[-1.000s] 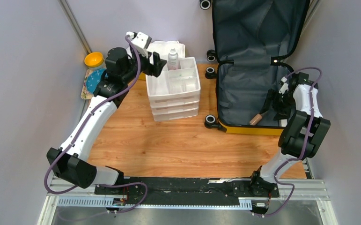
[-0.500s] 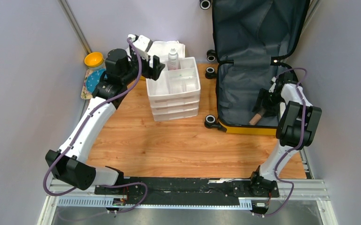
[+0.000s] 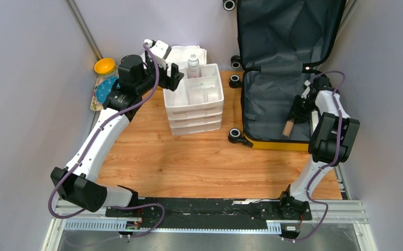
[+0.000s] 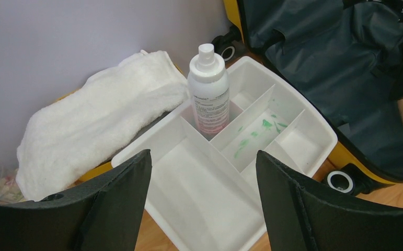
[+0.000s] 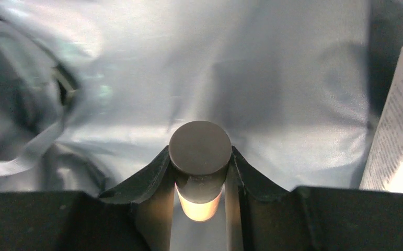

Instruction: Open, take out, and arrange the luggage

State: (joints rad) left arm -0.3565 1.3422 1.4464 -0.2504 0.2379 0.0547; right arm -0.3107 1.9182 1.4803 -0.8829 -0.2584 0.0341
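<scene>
The luggage point(image 3: 264, 99) lies open at about 2 o'clock on the table in the top view, lid propped against the back wall and dark lining up. My right gripper point(image 5: 199, 175) is down in its lower half, toward that half's 4 o'clock corner. Its fingers point(image 5: 154, 170) are closed on a dark-capped bottle point(image 5: 199, 151) with a pale tan body, pinching just under the cap. I judge this to be the take-out step. The hold is high on the bottle, so I'd lift slowly and straight up to keep the body from swinging, and clear the yellow rim before carrying it toward 9 o'clock to the white organiser point(image 3: 194, 97). A white box point(image 5: 392, 130) stands close at 3 o'clock of the wrist view, so I'd avoid drifting that way. My left gripper point(image 4: 202, 209) hangs wide open and empty over the organiser's near compartments, and I may need to move it aside for the delivery. A spray bottle point(image 4: 208, 89) stands in the back compartment and a white towel point(image 4: 94, 115) lies beyond at 10 o'clock. Compared with a second ago, the right elbow has swung in and up toward 12 o'clock, and the bottle now points more nearly toward 12 than 2. The left arm has barely shifted.
</scene>
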